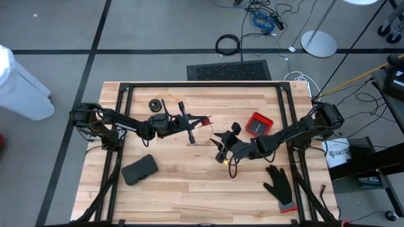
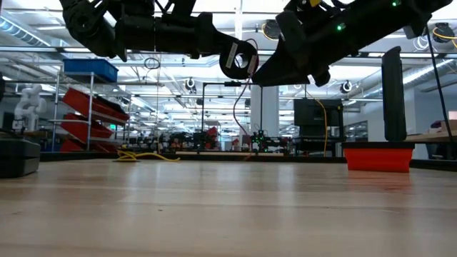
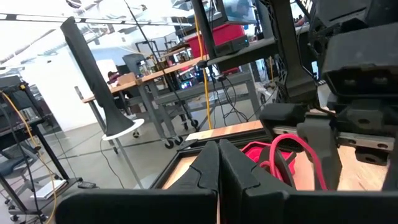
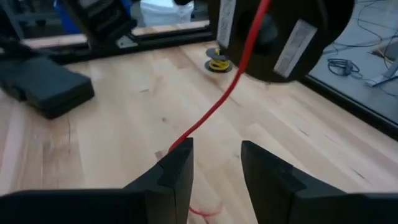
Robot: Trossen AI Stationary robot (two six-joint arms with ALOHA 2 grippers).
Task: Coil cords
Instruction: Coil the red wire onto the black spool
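Right gripper (image 4: 214, 171) sits over the middle of the table with its two fingers (image 4: 177, 168) spread apart, a clear gap between them, pinching nothing. And look at the red cord (image 4: 221, 99): it runs in a long slanted line from the black spool (image 4: 280, 31) held up ahead of this gripper, down toward the gap, and passes right by the tip of one finger, at its inner edge. Whether it actually touches that finger I cannot tell. A bit more red cord lies on the wood just below the fingers.

Over to the left gripper (image 3: 217, 165), fingers pressed tight together, no gap at all. It hangs above the table facing the right gripper, and in the overhead view the red spool end (image 1: 205, 120) shows at its tip. In the left wrist view, loops of red cord curl just beyond its fingertips, against the dark body of the other arm.

From table height the red cord (image 2: 239, 107) hangs in a slack curve beneath the two grippers, down to the wood.

Yellow-tan cord (image 4: 217, 64): its small coil lies flat on the table, farther out past the right gripper and beyond the red spool. Off to the side of the right gripper rests a black case (image 4: 43, 84), and a red tray (image 1: 259, 124) sits behind its arm.
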